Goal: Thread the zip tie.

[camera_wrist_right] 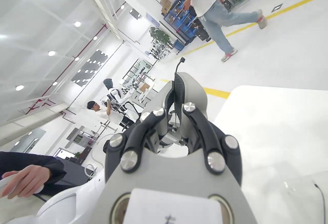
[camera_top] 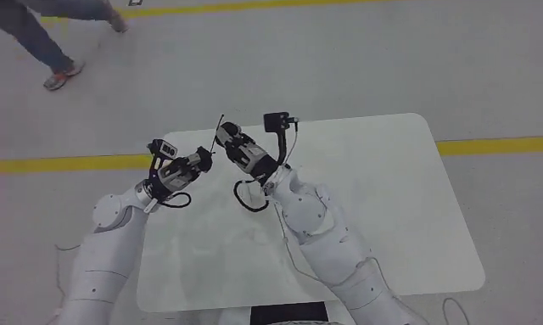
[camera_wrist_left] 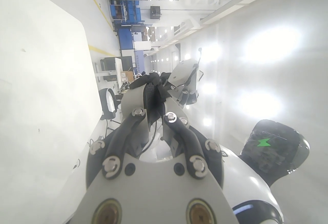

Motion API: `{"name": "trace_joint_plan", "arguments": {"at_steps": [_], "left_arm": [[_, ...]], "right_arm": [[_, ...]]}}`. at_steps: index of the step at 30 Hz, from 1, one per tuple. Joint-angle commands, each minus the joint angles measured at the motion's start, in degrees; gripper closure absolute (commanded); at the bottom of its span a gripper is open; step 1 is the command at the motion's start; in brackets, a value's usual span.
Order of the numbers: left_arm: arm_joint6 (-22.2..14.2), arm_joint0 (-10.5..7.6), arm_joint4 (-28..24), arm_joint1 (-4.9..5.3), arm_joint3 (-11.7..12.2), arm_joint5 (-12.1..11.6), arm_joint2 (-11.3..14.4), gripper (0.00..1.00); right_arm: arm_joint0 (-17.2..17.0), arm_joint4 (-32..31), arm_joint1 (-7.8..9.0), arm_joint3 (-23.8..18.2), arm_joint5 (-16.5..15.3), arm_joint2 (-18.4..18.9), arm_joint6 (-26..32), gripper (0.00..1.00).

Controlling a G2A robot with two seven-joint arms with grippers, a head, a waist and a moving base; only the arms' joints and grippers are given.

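Over the white table (camera_top: 382,198), the right gripper (camera_wrist_right: 176,81) pinches the zip tie (camera_wrist_right: 178,66), whose head pokes free, while the left gripper (camera_wrist_left: 153,82) is closed just beside it, contents unclear, so I'd judge threading not yet done.

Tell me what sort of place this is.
Probably a large robotics workshop or factory hall: yellow floor lines, blue storage racks, and another white humanoid robot standing in the background.
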Motion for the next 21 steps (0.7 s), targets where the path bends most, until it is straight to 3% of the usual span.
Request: {"name": "trace_joint_plan", "arguments": {"at_steps": [1,11,21], "left_arm": [[0.0,0.0,0.0,0.0,0.0,0.0,0.0,1.0],[0.0,0.0,0.0,0.0,0.0,0.0,0.0,1.0],[0.0,0.0,0.0,0.0,0.0,0.0,0.0,1.0]], "right_arm": [[0.06,-2.51,0.13,0.5,0.23,-0.41,-2.38,1.0],[1.72,-6.98,0.35,3.74,1.32,-2.07,-7.24,1.0],[1.89,-8.64,0.54,3.71,1.03,-2.6,-8.42,1.0]]}}
